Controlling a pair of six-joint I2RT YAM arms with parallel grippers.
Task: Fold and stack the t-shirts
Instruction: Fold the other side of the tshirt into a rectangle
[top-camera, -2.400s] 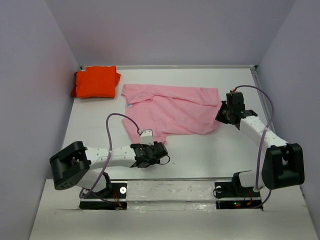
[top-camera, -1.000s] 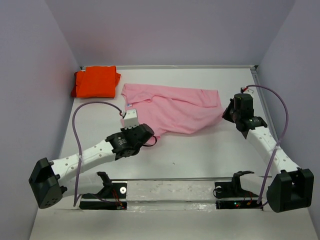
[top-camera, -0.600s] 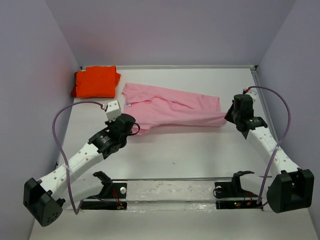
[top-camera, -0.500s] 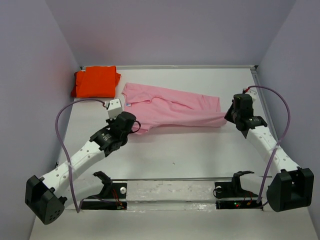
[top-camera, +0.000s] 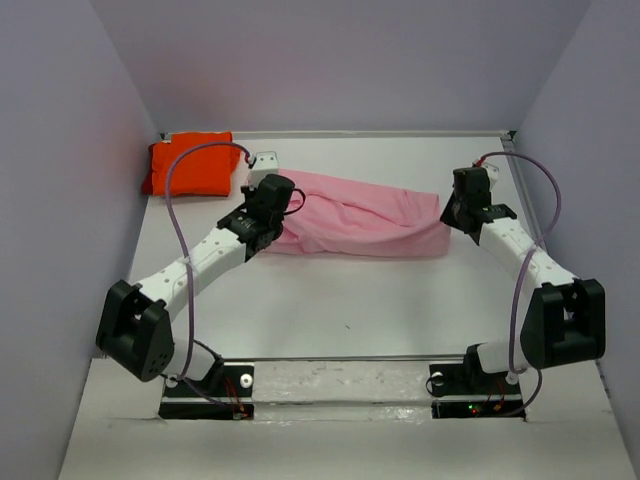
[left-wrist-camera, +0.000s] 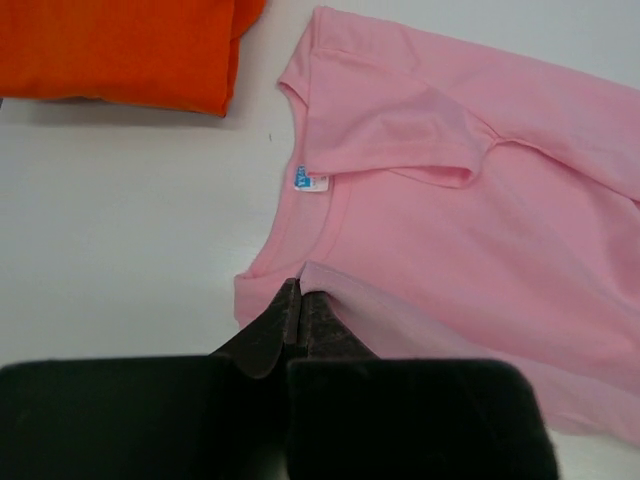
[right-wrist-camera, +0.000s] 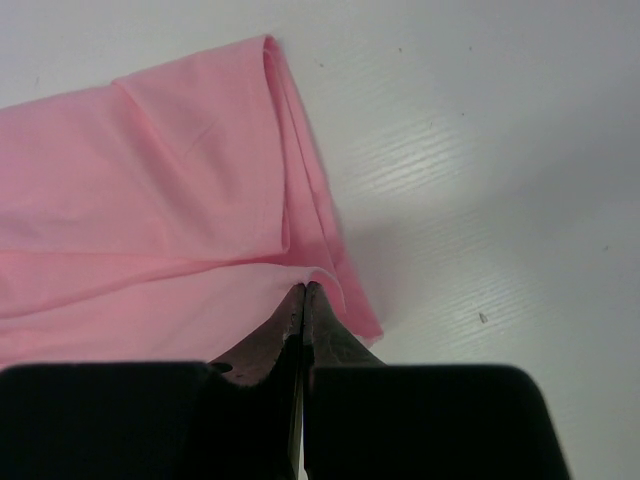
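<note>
The light pink t-shirt lies across the far middle of the table, its near half doubled over toward the back. My left gripper is shut on a pink edge at the shirt's left end, near the collar and its blue label. My right gripper is shut on the pink edge at the right end. In the wrist views, both pairs of fingertips pinch a thin fold of pink cloth. The orange t-shirt sits folded in the far left corner.
Grey walls enclose the white table on three sides. The orange shirt lies just left of the pink collar, close to my left gripper. The arms' bases stand at the near edge.
Both grippers have carried the pink shirt's near edge toward the back, folding it into a narrower band. The left arm swung far back and slightly to the left; the right moved slightly back.
</note>
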